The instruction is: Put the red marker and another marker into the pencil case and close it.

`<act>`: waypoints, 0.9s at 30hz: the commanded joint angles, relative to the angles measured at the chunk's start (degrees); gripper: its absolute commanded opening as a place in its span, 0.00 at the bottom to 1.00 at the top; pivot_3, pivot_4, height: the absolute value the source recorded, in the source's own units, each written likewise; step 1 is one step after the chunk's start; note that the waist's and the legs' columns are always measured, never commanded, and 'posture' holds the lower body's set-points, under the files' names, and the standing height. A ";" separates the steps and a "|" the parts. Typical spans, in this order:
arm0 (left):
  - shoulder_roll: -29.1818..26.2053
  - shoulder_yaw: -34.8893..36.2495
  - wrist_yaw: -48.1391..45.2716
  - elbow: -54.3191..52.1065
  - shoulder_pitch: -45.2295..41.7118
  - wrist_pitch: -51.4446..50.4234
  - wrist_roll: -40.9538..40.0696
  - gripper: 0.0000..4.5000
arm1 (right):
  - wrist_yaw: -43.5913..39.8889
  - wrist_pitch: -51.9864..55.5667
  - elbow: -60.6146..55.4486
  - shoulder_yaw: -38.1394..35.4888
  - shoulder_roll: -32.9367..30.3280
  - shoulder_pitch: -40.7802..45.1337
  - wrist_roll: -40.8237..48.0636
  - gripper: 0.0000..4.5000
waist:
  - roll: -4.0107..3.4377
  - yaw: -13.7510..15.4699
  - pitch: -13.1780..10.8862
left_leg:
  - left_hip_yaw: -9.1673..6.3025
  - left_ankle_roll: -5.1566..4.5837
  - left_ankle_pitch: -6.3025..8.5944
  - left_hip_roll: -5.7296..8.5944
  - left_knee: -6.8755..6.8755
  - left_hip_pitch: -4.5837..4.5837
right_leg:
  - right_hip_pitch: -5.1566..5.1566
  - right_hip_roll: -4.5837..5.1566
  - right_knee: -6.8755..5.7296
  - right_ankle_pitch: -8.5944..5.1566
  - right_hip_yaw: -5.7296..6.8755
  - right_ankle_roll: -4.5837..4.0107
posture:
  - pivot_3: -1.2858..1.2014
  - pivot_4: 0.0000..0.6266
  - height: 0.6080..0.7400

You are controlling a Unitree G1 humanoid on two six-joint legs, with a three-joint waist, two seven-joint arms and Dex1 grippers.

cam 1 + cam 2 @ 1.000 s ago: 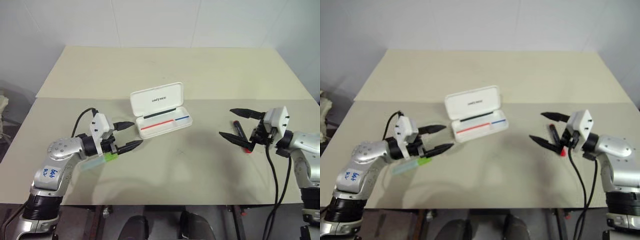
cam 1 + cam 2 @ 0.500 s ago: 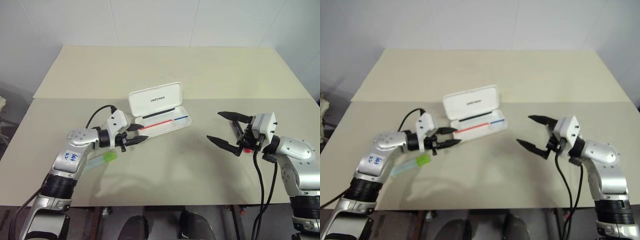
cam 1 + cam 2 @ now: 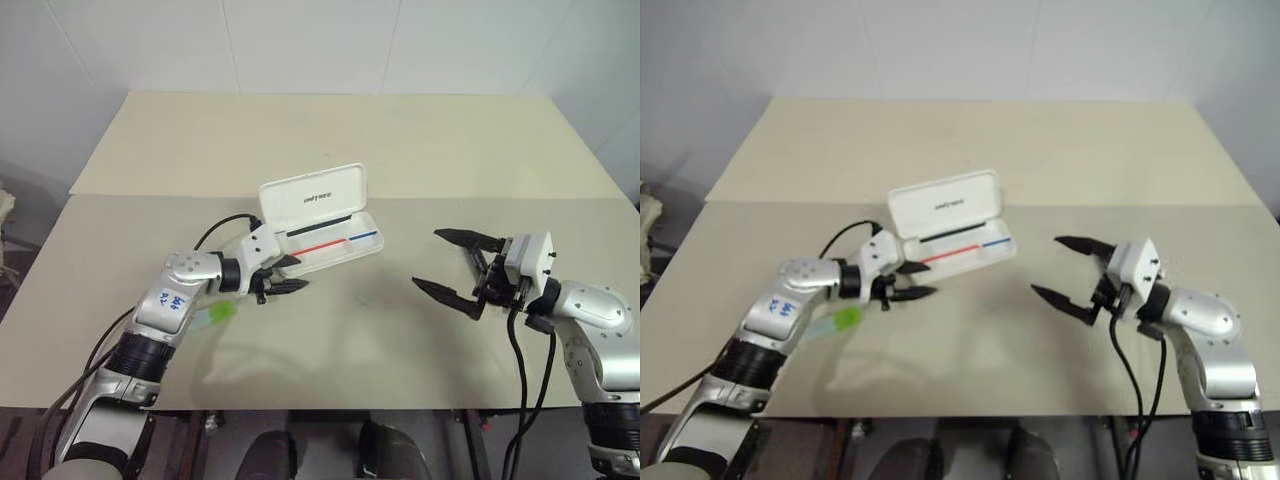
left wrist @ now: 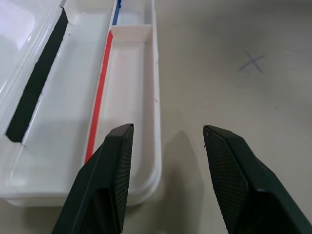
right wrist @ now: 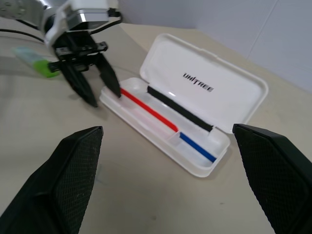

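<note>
The pencil case (image 3: 322,222) lies open mid-worktop (image 3: 330,140). At its 8 o'clock corner the left end effector (image 3: 287,274) hovers half-spread and empty. Another marker (image 3: 211,316) lies at its 7 o'clock. The right end effector (image 3: 450,268), at the case's 4 o'clock, gapes wide, empty.

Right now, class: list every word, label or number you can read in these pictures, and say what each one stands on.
"UNITREE": dark print inside the open lid of the white pencil case.
Blue handwriting on the white sticker on the left arm: too small to read.
Pencilled cross on the table: a mark, not text.
</note>
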State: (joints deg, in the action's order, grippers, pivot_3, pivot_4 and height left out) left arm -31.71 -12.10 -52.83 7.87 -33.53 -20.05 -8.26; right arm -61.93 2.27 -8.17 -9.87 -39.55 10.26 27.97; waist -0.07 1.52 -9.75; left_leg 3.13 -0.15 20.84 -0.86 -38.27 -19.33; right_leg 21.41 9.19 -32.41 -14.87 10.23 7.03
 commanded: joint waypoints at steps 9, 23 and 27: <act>1.01 -3.92 -3.95 2.33 -4.51 -3.91 2.92 0.53 | -9.19 3.16 1.52 -2.38 -8.78 3.49 3.51 1.00 | 0.08 -0.02 -0.02 | 0.04 -0.01 0.00 -0.01 -0.06 0.03 | 0.00 -0.01 -0.04 0.00 -0.03 0.00 | 0.52 0.24 1.00; 0.39 -7.67 -6.27 1.63 -7.68 -14.01 5.22 0.06 | -11.82 4.64 3.12 -1.48 -10.21 11.34 3.37 1.00 | 0.11 -0.01 0.00 | 0.05 -0.01 0.00 -0.02 -0.03 0.02 | 0.01 -0.01 -0.03 0.00 -0.03 0.00 | 0.52 0.24 1.00; -0.85 -9.92 -8.27 0.43 -7.23 -13.78 6.25 0.00 | -11.76 4.81 2.99 -1.53 -10.34 12.08 3.33 1.00 | 0.12 -0.02 0.00 | 0.06 -0.01 0.00 -0.01 -0.05 0.01 | 0.00 0.00 -0.02 0.00 -0.03 0.00 | 0.52 0.24 1.00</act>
State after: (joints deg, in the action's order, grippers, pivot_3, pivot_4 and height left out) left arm -31.62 -19.11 -58.57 9.23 -42.12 -33.22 -3.29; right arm -73.74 6.96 -3.95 -9.88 -48.98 21.27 30.57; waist 0.05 1.50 -9.75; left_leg 3.19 -0.16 20.85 -0.87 -38.32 -19.31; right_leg 21.42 9.18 -32.44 -14.87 10.20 7.03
